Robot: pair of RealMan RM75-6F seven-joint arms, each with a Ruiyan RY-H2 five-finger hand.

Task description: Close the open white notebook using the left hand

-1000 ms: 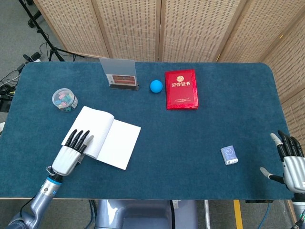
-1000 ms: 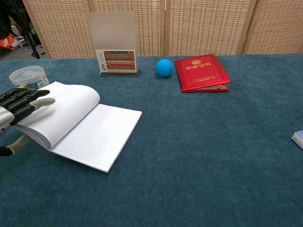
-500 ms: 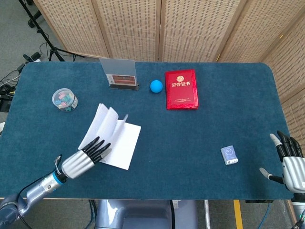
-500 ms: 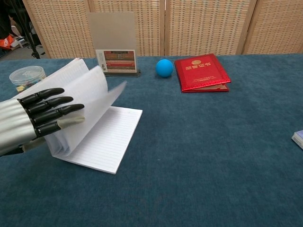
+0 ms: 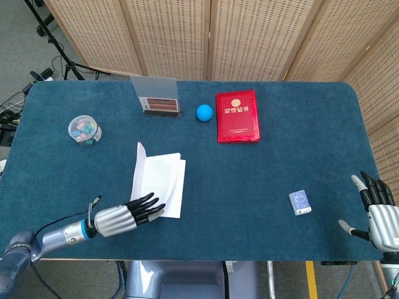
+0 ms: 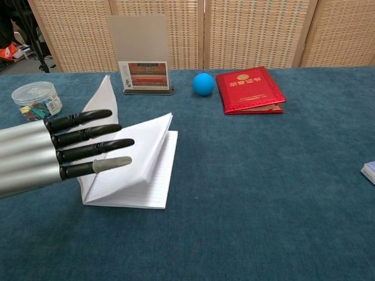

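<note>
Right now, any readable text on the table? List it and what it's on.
Red book: gold characters and an emblem on the cover, too small to read.
Card stand: a picture with small print, unreadable.
Small card: a mark, illegible.
Notebook: ruled lines only.

White notebook (image 5: 161, 182) half-folded on the table, one leaf upright

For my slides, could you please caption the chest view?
Left hand, fingers extended, beside the half-closed white notebook.
</note>
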